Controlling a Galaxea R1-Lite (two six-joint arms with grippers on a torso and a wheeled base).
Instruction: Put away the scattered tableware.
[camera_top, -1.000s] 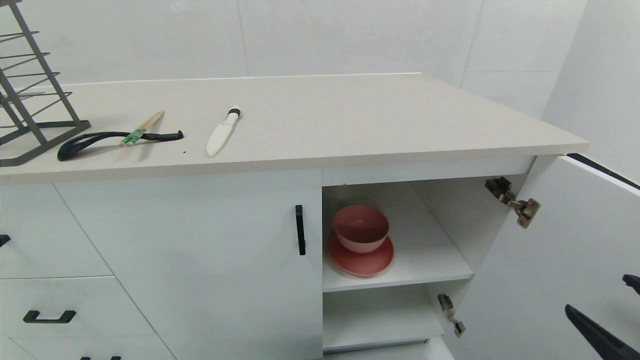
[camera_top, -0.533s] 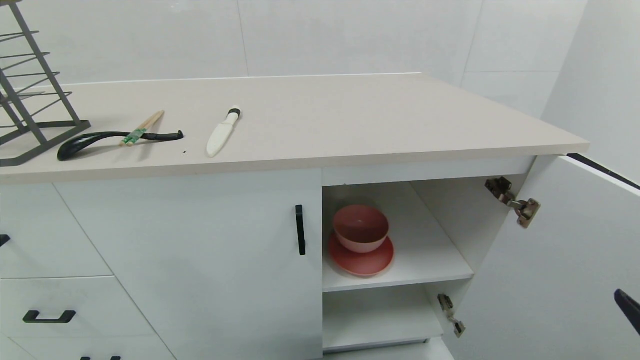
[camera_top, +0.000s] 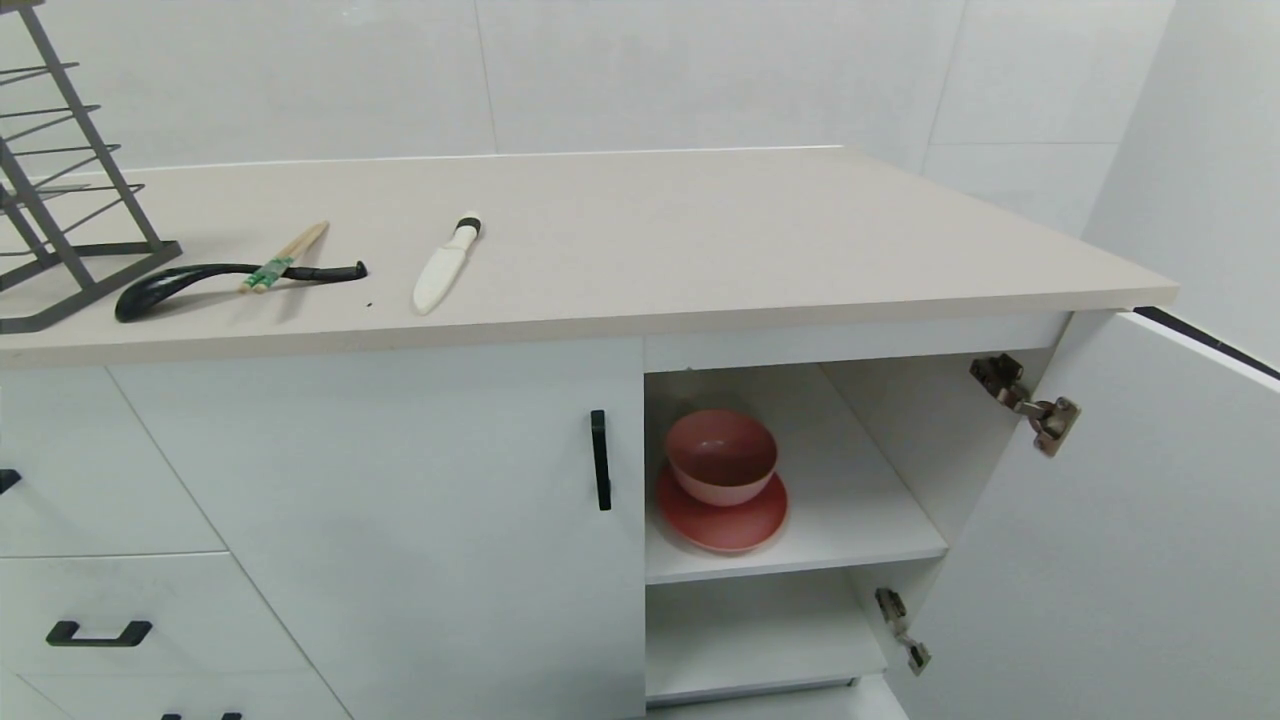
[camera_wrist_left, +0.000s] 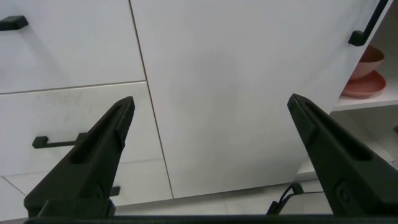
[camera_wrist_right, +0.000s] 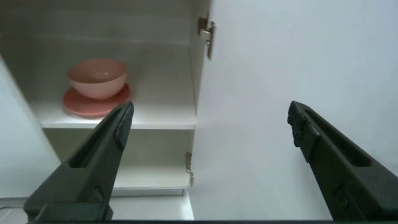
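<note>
A pink bowl (camera_top: 721, 455) sits on a red plate (camera_top: 722, 522) on the upper shelf of the open cabinet. On the countertop (camera_top: 700, 240) lie a black ladle (camera_top: 200, 280), a pair of chopsticks (camera_top: 285, 257) across its handle, and a white knife (camera_top: 447, 264). My left gripper (camera_wrist_left: 211, 102) is open with nothing in it, low in front of the closed white door; the bowl (camera_wrist_left: 371, 61) and plate (camera_wrist_left: 367, 86) show off to one side. My right gripper (camera_wrist_right: 211, 111) is open and holds nothing, facing the cabinet opening with the bowl (camera_wrist_right: 97, 74) and plate (camera_wrist_right: 93, 102) ahead.
A grey wire rack (camera_top: 60, 200) stands at the counter's left end. The cabinet door (camera_top: 1120, 520) hangs open to the right on its hinges. A black handle (camera_top: 599, 460) marks the closed door; drawers with a black handle (camera_top: 98, 632) lie further left. A lower shelf (camera_top: 750, 630) is bare.
The right gripper's black fingers, seen at the head view's lower right corner earlier, slid right out of that picture. Tableware has not moved.
</note>
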